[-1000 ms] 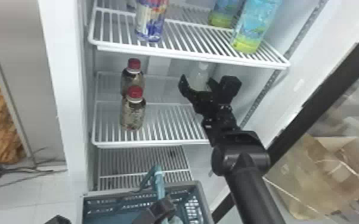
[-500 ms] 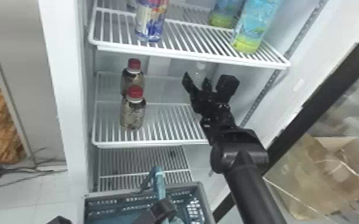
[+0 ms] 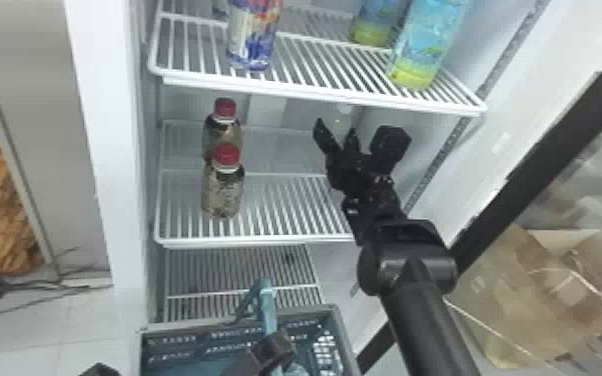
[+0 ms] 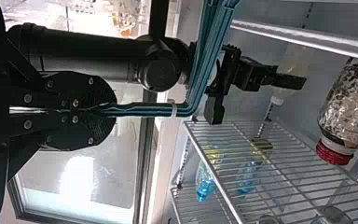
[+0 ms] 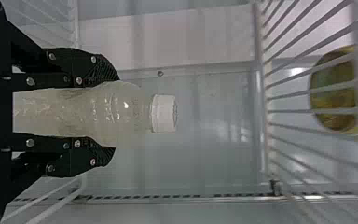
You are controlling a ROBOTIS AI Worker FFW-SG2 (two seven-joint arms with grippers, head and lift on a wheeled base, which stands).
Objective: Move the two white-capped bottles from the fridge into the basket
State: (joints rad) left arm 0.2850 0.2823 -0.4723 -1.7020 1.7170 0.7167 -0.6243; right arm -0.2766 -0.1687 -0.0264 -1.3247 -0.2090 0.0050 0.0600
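White-capped bottle (image 5: 116,112) | translucent, base hidden | right jaws pinching it | left jaws clamping basket handle (image 4: 144,110)

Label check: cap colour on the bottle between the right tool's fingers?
White cap, clearest in right wrist view.

White-capped bottle (image 5: 121,112), pincer (image 3: 335,126) against both sides

Glass-door fridge (image 3: 105,150), wire shelf (image 3: 315,95), drink bottles (image 3: 222,195), basket (image 3: 336,320): shop-type kit. Cardboard box (image 3: 560,300), loose floor cables (image 3: 40,287) look more lab/workroom. I can't confirm which.
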